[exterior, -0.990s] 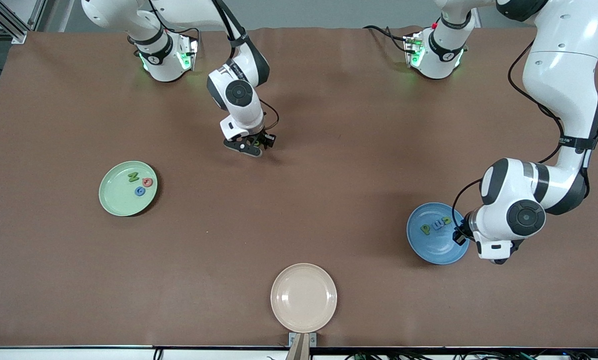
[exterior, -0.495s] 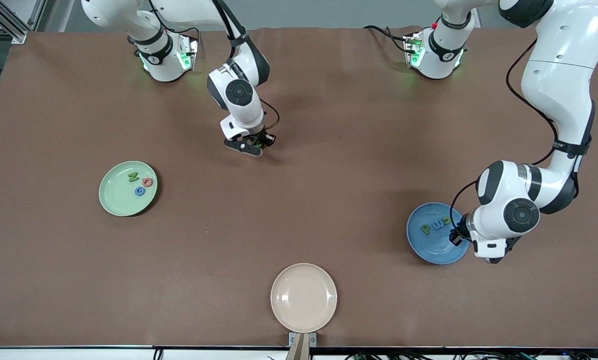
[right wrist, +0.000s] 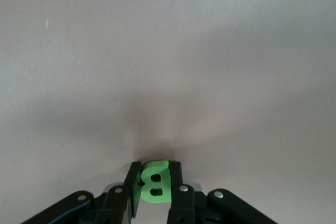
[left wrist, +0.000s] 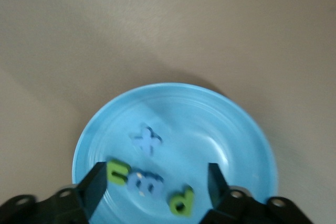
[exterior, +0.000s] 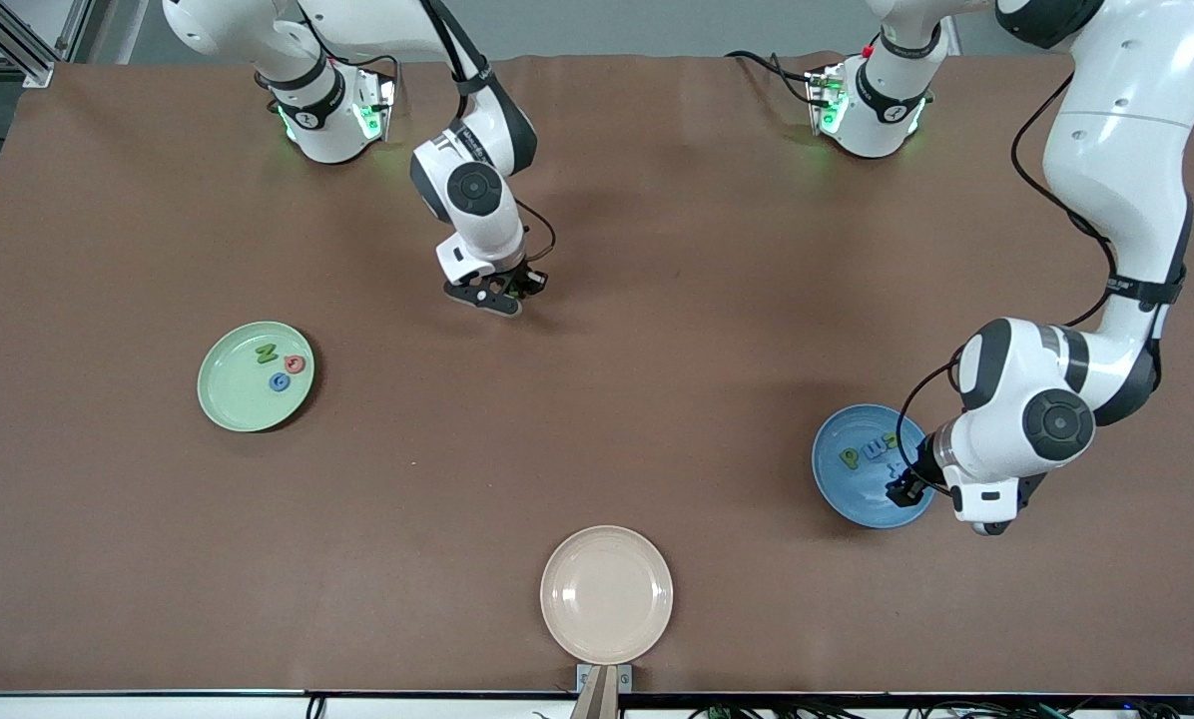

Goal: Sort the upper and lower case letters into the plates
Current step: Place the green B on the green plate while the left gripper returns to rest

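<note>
At upper centre the right gripper [exterior: 510, 292] is clamped on the green B [right wrist: 155, 182], bound for the mint plate [exterior: 228, 404], while the left gripper [left wrist: 157, 182] hangs spread over the blue plate [exterior: 847, 491], its x [left wrist: 146, 139] delivered.

Blue plate [left wrist: 247, 129] glossy; green B [right wrist: 154, 182] matt foam-like.

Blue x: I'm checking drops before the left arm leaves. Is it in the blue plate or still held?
In the plate. The blue x lies in the blue plate; the left gripper stands open over it.
</note>
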`<action>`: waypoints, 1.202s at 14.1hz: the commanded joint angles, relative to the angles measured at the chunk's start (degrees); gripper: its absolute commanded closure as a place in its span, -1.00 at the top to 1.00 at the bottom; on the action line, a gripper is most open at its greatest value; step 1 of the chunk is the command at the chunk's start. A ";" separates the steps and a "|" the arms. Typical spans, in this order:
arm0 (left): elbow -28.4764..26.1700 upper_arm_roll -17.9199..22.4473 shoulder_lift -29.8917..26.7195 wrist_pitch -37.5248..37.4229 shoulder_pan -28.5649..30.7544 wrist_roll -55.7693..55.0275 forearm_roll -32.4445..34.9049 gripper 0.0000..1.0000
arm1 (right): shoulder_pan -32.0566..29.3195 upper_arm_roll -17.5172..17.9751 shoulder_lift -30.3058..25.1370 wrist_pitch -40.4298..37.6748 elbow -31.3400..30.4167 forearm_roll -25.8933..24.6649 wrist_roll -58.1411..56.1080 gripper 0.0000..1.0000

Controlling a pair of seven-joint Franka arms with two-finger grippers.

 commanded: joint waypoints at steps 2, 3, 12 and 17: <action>3.78 -2.75 -8.95 -11.64 0.39 6.08 -0.30 1.00 | -0.95 -11.81 -2.66 -11.32 4.11 -4.57 -14.84 -0.78; 5.27 -2.93 -10.28 -13.24 0.74 10.65 -0.82 1.00 | -0.95 -15.42 -2.75 -14.57 6.13 -4.57 -21.17 -0.78; 7.40 -2.32 -26.62 -30.82 1.79 37.90 -1.17 1.00 | -21.31 -22.58 -1.97 -15.66 8.35 -4.05 -64.62 -0.77; 6.52 7.56 -35.32 -39.60 -1.96 54.96 -8.63 1.00 | -27.93 -22.32 0.32 -15.48 8.35 -2.56 -72.02 -0.73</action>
